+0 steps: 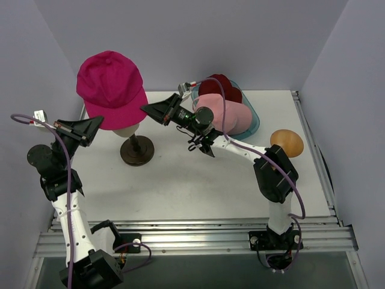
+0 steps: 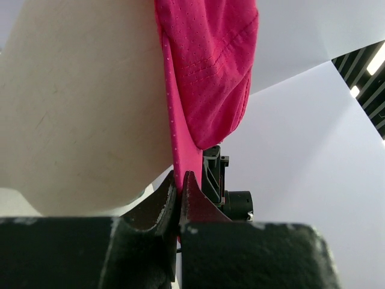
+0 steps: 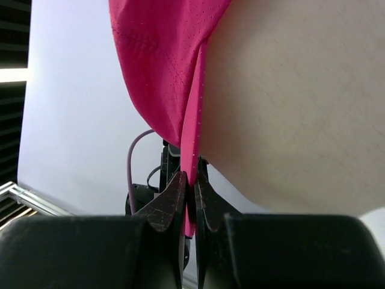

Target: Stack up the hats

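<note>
magenta peaked cap [image 1: 111,84], perforated fabric, sat on cream head form [image 1: 127,130]. Peak pointed toward arm bases, long axis far-to-near. left gripper [image 1: 100,123] and right gripper [image 1: 145,109] each pinched its rim.

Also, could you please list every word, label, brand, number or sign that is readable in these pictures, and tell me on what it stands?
No text can be read in any view.
magenta peaked cap: plain perforated fabric, no logo or label showing.
white tag near the left wrist: too small to read.
white tag near the right wrist: too small to read.
cream head form: bare.
</note>
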Robot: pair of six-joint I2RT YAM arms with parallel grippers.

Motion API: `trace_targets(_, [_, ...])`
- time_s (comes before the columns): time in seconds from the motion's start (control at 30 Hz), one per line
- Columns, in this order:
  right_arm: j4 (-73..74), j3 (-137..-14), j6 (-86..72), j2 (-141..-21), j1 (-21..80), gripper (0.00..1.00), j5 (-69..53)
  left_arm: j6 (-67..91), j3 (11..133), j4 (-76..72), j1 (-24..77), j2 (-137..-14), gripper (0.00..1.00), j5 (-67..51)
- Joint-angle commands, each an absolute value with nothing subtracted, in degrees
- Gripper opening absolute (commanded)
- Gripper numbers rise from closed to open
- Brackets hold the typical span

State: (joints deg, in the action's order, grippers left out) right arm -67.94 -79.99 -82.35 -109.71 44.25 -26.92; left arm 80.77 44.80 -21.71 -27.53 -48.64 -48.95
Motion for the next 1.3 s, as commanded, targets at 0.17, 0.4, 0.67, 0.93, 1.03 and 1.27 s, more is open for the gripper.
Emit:
trace_targets(0.17, [-69.44,-77.96,-78.31,-106.35,44.83,0.00,-26.54,75.32,40.87,-17.40,-27.95,-50.01,0.02,-52.56])
trace_targets(0.4, [-69.44,-77.69,-78.14,-106.17,44.56,0.00,-26.63,74.88,39.99,-17.23,-27.86,-50.98,0.02,-52.21])
trace_targets(0.67, [-67.94,-77.17,-76.99,-106.52,44.56,0.00,-26.54,75.58,36.30,-18.45,-27.95,-53.00,0.02,-52.12])
trace_targets(0.93, [-68.38,-76.47,-77.25,-108.19,44.21,0.00,-26.54,72.52,36.82,-15.56,-27.95,-53.26,0.02,-51.33])
trace_targets(1.03, [-69.69,-76.38,-78.13,-109.24,43.95,0.00,-26.89,70.50,37.70,-12.58,-28.04,-53.09,0.02,-50.80])
trace_targets(1.27, [-69.44,-76.64,-78.49,-110.30,43.33,0.00,-26.89,67.50,39.02,-8.79,-27.95,-52.38,0.02,-49.92])
